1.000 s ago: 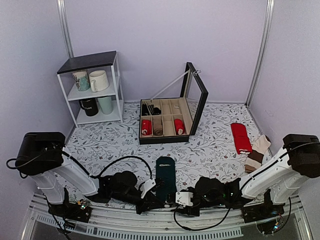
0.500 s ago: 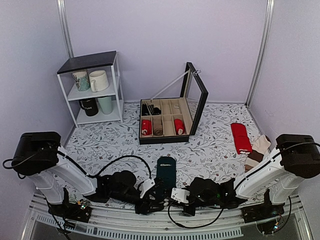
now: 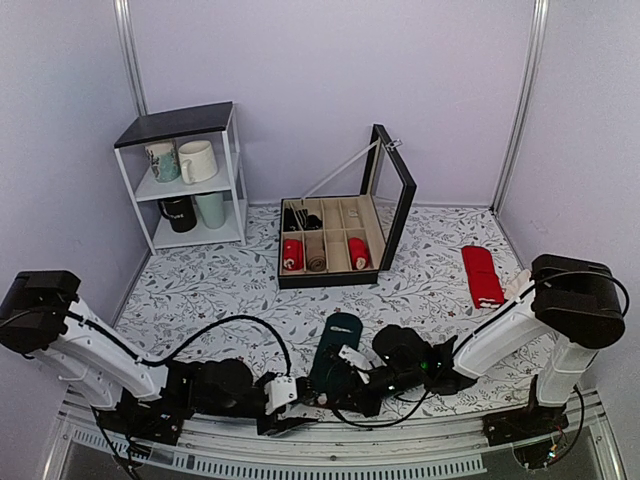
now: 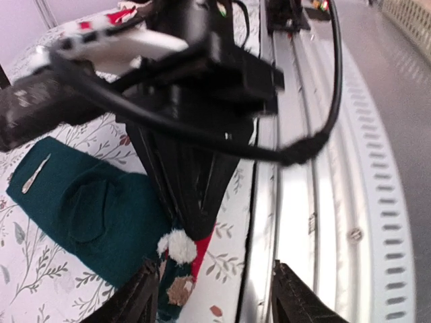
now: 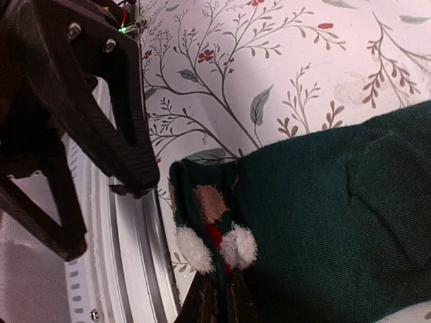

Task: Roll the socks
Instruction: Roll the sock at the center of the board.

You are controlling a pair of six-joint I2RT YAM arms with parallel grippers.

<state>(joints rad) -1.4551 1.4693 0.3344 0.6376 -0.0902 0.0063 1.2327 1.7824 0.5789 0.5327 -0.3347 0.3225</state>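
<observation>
Socks (image 3: 337, 345) lie flat on the floral table (image 3: 230, 290), centre, close to the near rail (image 4: 296, 202), with the long axis running near to far and the pompom cuff end nearest. Right gripper (image 5: 217, 299) is clenched on that near cuff end, fabric pinched between its fingertips. Left gripper (image 4: 215, 299) is released: jaws spread partway, nothing between them, just near-left of the cuff.
</observation>
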